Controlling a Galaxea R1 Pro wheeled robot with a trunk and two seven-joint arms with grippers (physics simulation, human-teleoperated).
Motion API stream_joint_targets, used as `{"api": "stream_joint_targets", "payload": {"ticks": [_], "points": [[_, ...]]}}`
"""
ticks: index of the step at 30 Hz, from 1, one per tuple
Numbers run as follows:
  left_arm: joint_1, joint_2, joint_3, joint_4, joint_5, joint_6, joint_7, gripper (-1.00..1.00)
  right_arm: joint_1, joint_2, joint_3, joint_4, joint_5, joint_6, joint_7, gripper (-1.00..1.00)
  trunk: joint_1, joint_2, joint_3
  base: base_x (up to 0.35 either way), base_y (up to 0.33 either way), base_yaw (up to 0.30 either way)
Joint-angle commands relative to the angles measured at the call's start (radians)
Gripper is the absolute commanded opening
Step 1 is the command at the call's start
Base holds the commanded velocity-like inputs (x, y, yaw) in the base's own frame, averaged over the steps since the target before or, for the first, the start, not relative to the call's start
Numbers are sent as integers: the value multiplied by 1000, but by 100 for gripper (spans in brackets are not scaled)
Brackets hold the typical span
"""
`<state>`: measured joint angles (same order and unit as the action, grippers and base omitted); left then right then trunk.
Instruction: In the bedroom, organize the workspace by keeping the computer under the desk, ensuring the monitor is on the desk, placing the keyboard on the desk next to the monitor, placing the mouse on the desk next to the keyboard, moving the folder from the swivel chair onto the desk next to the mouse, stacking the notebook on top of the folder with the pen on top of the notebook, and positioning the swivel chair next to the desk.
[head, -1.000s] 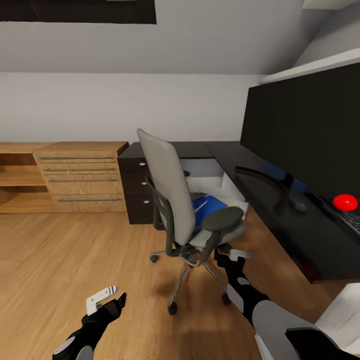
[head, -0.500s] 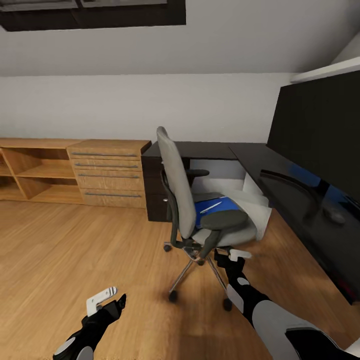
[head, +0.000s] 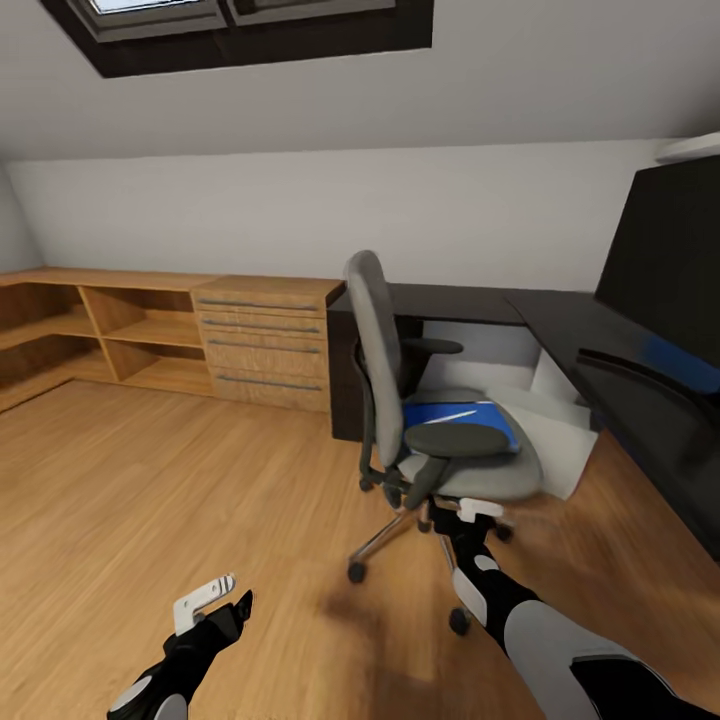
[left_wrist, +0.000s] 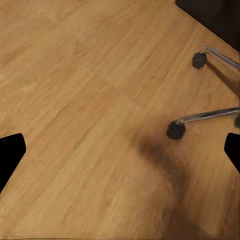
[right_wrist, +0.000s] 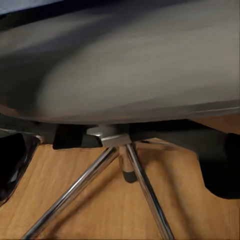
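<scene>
The swivel chair (head: 377, 345) stands on the wooden floor beside the black desk (head: 470, 300), with its grey seat toward the desk. On the seat lies the blue notebook (head: 490, 418) with the white pen (head: 447, 416) on top. I cannot tell the folder from the seat. The monitor (head: 675, 260) stands on the desk at the right, and the white computer (head: 565, 450) is under the desk. Keyboard and mouse are out of view. My right gripper (head: 462, 513) is open just below the seat's front edge, facing the chrome base (right_wrist: 127, 160). My left gripper (head: 218, 598) hangs open over bare floor.
A light wooden dresser (head: 265, 340) with bar handles and open shelves (head: 120, 335) line the back wall at the left. A skylight (head: 230, 20) sits in the sloped ceiling. The chair's castors (left_wrist: 176, 130) are near my left gripper. Open floor (head: 150, 480) spreads to the left.
The whole picture has swung to the right, so the camera has moved: more dresser, shelves and the skylight show, less of the monitor. Both grippers hold the same pose.
</scene>
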<state>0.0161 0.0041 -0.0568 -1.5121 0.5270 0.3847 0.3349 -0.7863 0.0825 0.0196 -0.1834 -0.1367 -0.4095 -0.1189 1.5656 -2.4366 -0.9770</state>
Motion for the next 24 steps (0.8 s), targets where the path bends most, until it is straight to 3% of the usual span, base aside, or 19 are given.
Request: {"api": "stream_joint_targets", "payload": {"ticks": [1,24], "points": [[0,0,-1,2,10,2,9,100,-1,0,3,1,-7,-4,-1,100,0,0,-1,0,0,275],[0,1,-1,10,10,0,9,100,-1,-1,2,2,-7,-5,-1,100,0,0,-1,0,20,272]]}}
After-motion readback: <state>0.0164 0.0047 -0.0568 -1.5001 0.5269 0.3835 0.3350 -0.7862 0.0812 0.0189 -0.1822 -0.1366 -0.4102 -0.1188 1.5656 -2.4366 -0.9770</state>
